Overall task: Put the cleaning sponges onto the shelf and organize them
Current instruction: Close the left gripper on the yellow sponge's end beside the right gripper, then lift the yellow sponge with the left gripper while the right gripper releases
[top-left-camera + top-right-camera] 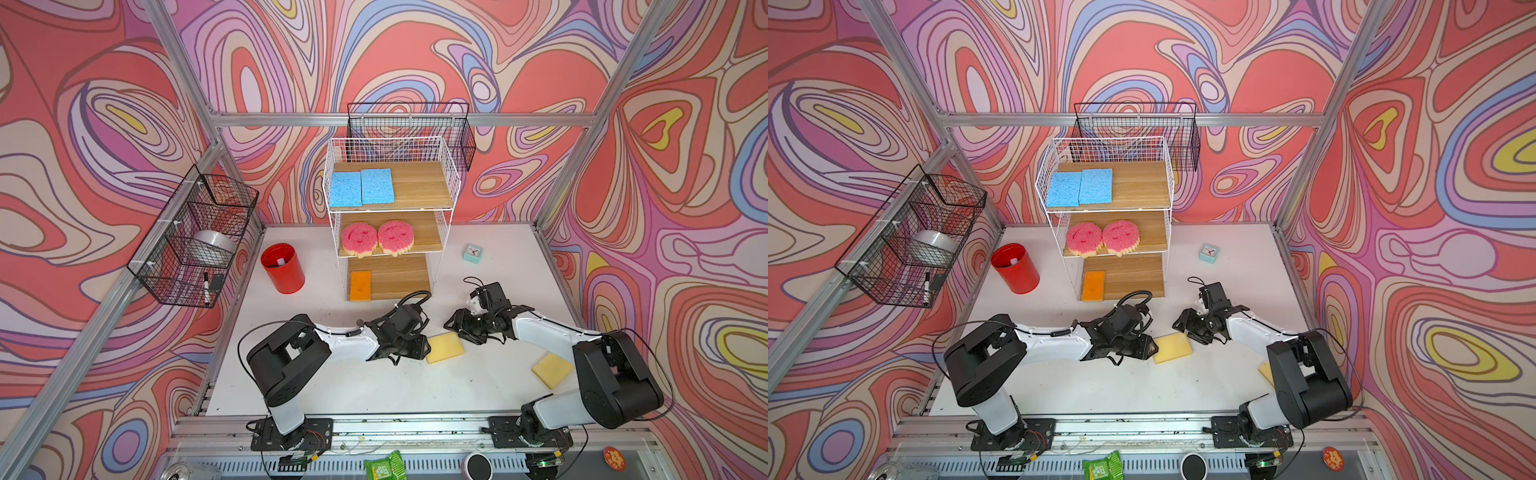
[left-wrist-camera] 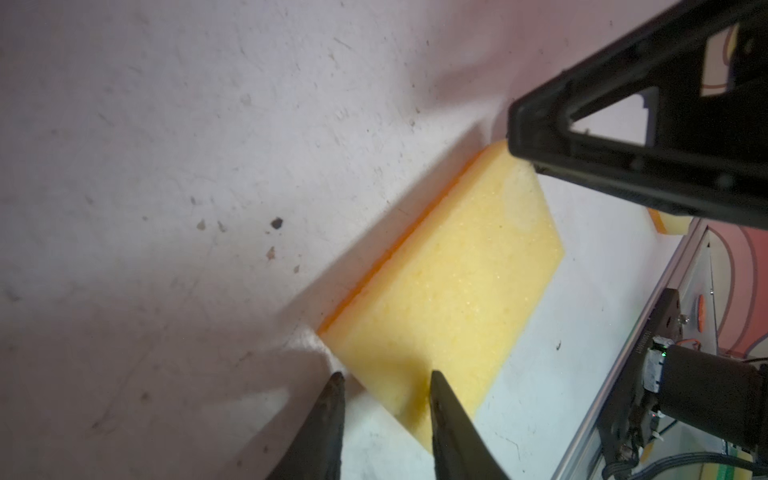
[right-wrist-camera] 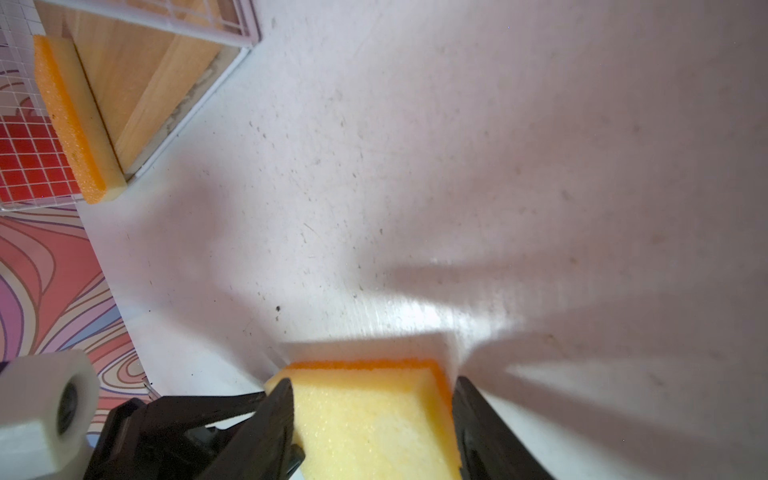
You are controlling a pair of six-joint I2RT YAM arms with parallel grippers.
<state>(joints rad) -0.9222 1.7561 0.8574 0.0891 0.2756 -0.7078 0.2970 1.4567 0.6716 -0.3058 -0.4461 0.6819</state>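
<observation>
A yellow sponge with an orange underside (image 1: 445, 348) (image 2: 449, 282) (image 3: 370, 419) sits between both grippers at the table's middle. My right gripper (image 1: 459, 330) (image 3: 372, 388) is part open across its far end, fingers against both sides. My left gripper (image 1: 428, 347) (image 2: 385, 377) is part open at its near corner, one finger over the yellow face. A second yellow sponge (image 1: 552, 370) lies by the right arm. On the shelf (image 1: 419, 183), two blue sponges (image 1: 361, 187) are on the top board, two pink smiley sponges (image 1: 376, 237) are on the middle board, and an orange sponge (image 1: 360, 285) is on the bottom board.
A red cup (image 1: 283, 268) stands left of the shelf and a mint clock (image 1: 472, 252) to its right. One black wire basket (image 1: 195, 241) hangs on the left frame; another black basket (image 1: 411, 129) hangs behind the shelf top.
</observation>
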